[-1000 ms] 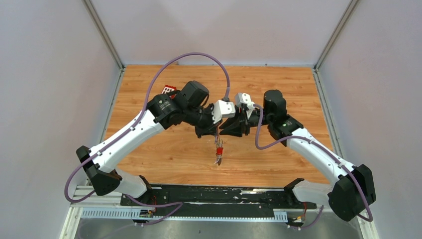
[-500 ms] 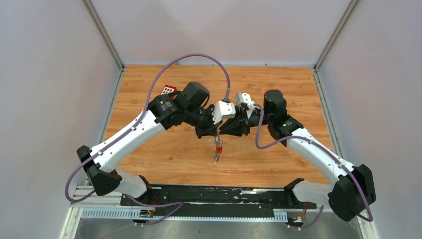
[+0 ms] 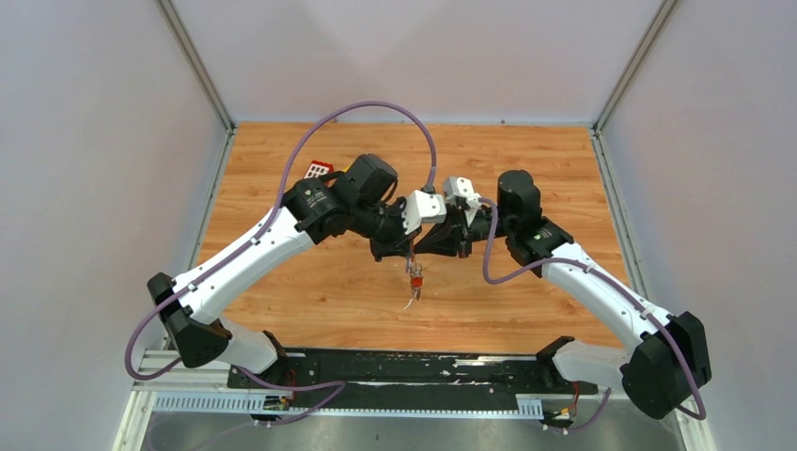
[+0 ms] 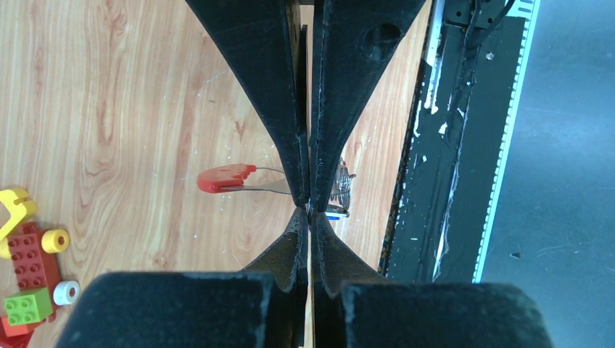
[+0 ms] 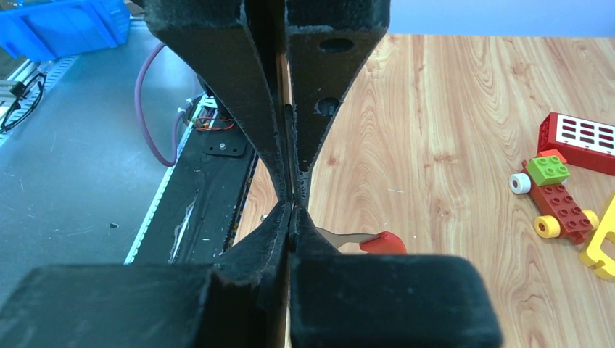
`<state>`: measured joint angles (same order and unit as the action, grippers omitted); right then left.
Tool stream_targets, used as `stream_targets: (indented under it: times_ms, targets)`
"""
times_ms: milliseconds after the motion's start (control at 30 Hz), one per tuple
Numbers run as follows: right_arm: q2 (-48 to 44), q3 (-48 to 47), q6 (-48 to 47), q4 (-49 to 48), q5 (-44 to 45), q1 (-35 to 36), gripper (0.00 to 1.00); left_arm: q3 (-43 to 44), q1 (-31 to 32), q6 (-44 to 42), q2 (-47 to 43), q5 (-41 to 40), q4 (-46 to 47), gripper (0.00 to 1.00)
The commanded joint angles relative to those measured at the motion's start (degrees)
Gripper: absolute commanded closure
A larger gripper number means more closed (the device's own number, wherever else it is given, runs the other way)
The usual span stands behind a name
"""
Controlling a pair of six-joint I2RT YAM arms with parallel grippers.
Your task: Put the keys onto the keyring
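My left claw point(image 4: 310, 212) is pinched shut, my right claw point(image 5: 290, 206) nips the keyring's thin wire beside the dangling keys point(image 4: 339, 193), so I should thread slowly, no twisting.

Left gripper point(image 4: 309, 214), right gripper point(image 5: 290, 208): closed.

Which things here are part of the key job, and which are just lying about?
In the job: keyring with red clip, dangling keys, left gripper, right gripper.
Lying about: red block with white buttons, toy block car, yellow frame.
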<state>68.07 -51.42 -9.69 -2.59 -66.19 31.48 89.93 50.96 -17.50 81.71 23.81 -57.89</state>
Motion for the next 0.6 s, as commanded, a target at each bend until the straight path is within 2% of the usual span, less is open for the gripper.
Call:
stream_targets:
  times_ms: [0,300,400,567]
  targets:
    - [-1.8,-2.2,-2.3,0.5,0.8,0.0,1.0,1.6,0.3,-1.0,-2.0,2.5,2.0,1.0]
    - [-1.5,-2.4,-3.3,1.6,2.4,0.1,0.99,1.6,0.3,-1.3,-3.2,4.1,2.3,1.0]
    - [-1.6,-2.1,-3.7,1.7,3.6,0.5,0.91,1.7,0.3,-1.1,-3.0,4.7,2.3,1.0]
    - [-1.7,-1.7,-4.3,1.7,4.6,1.2,0.85,1.8,0.3,-1.2,-2.9,4.9,2.2,1.0]
